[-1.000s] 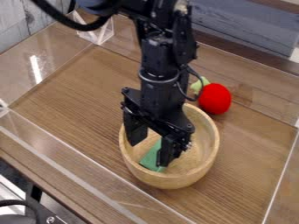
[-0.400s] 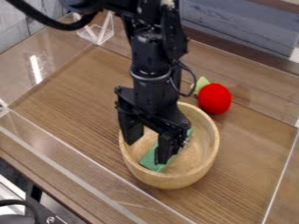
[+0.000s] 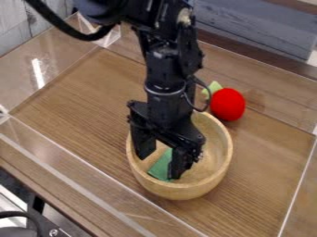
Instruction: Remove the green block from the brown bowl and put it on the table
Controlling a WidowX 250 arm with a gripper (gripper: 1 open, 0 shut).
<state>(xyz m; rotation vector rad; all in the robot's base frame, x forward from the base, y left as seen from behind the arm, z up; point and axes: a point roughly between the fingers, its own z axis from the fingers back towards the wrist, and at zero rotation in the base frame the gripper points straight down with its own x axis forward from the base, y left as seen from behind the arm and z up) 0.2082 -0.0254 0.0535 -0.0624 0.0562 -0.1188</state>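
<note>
— One arm is in your view, and its gripper [image 3: 168,157] points straight down into the brown bowl [image 3: 210,180]. How wide do you read the claw?

— You have it spread wide, both fingers [image 3: 186,159] inside the rim, with nothing clamped between them that I can see.

— And where is your green block [image 3: 162,168]?

— It lies in the bowl, leaning against the inner wall, showing between the fingers. Whether a finger touches it, you cannot tell from here.

— Anything else on your table [image 3: 87,93]?

— A round red toy [image 3: 229,104] with a green tip sits behind the bowl, apart from it. Low clear walls [image 3: 74,171] edge the wood-grain top.
</note>
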